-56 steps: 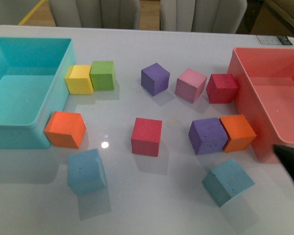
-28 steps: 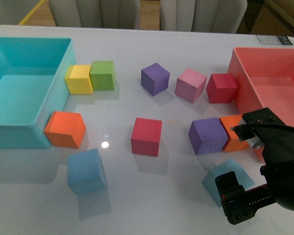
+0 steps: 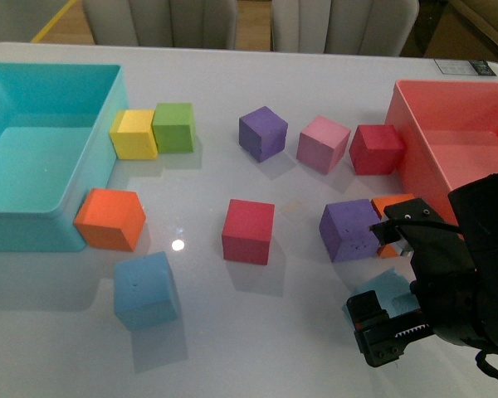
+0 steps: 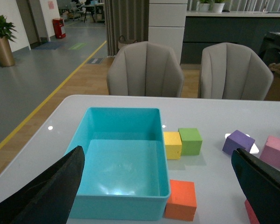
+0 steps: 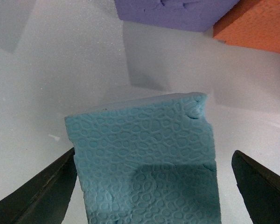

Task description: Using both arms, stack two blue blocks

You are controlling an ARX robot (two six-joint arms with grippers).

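On the white worktop, the right arm covers part of one blue block at front right, and the right claw spreads wide astride it. The other blue block sits front left. The left claw hangs wide, empty.

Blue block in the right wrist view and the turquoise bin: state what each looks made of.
Blue block: probably foam, matte, with a pebbled surface and a dented corner. Turquoise bin: likely moulded plastic, smooth and slightly glossy; its floor reflects a light.
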